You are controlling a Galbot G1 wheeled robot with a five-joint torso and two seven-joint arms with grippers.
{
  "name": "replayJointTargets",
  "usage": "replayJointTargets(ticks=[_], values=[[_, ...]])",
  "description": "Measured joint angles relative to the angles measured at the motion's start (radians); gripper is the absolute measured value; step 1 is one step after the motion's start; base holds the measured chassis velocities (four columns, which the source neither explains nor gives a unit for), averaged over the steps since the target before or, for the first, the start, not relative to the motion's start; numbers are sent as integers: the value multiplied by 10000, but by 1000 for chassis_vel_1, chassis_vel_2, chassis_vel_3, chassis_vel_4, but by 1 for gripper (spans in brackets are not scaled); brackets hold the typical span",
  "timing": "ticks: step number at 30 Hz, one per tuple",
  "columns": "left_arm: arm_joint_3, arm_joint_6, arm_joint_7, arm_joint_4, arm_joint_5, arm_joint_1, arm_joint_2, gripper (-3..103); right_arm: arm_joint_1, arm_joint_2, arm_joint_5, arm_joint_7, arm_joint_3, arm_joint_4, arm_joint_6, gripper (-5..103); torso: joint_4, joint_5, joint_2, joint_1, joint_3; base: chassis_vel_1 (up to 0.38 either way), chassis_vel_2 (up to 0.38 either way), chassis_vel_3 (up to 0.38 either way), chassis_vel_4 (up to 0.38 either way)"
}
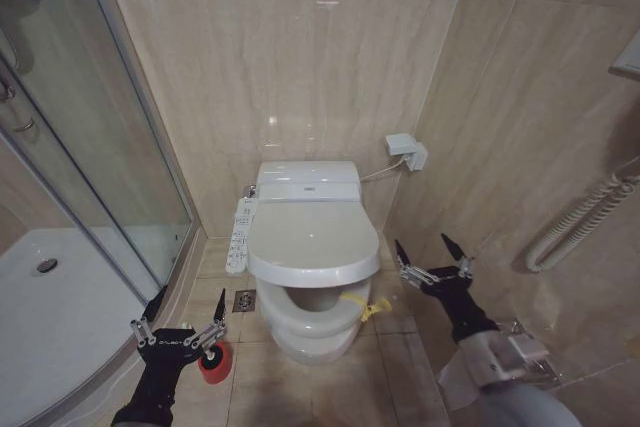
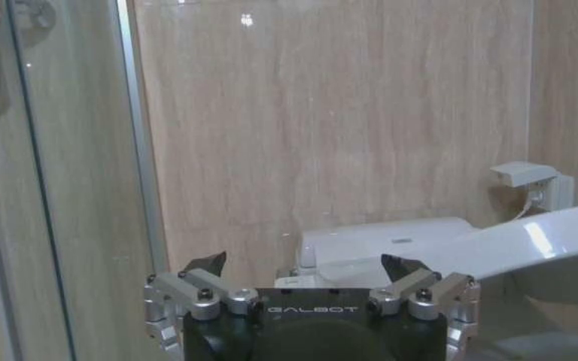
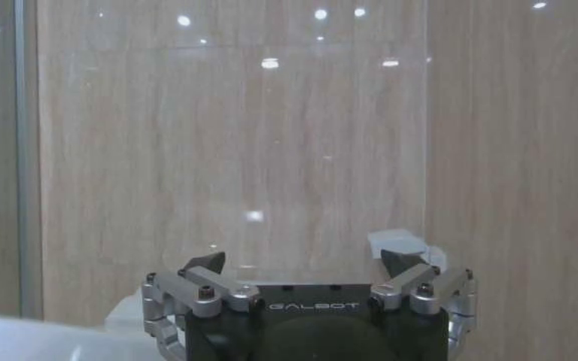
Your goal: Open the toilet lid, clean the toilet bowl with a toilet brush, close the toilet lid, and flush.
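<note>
Both grippers, left (image 1: 189, 313) and right (image 1: 432, 257), spread wide, holding nothing, beside the half-raised big white shiny plastic toilet lid (image 1: 311, 243).

Home-style bathroom: beige marble-look tiled walls (image 1: 300, 57), curved glass shower enclosure (image 1: 90, 147) with white shower tray (image 1: 50, 317), toilet bowl (image 1: 310, 332), floor drain (image 1: 245, 300).

The toilet lid (image 1: 312, 243) hides most of the toilet bowl (image 1: 312, 332). The left gripper (image 1: 188, 319) partly covers a red cup (image 1: 215, 363).
</note>
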Motion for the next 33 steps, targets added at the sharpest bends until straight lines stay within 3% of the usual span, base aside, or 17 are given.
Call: replayJointTargets(ticks=[11, 33], values=[[1, 0, 0, 0, 0, 0, 0, 100, -761, 531, -1122, -122, -476, 418, 210, 100, 1, 2, 0, 1, 0, 0, 0, 0, 0], [0, 0, 1, 0, 0, 0, 0, 100, -1145, 505, -700, 80, -296, 984, -176, 100, 2, 2, -1, 1, 0, 0, 0, 0, 0]])
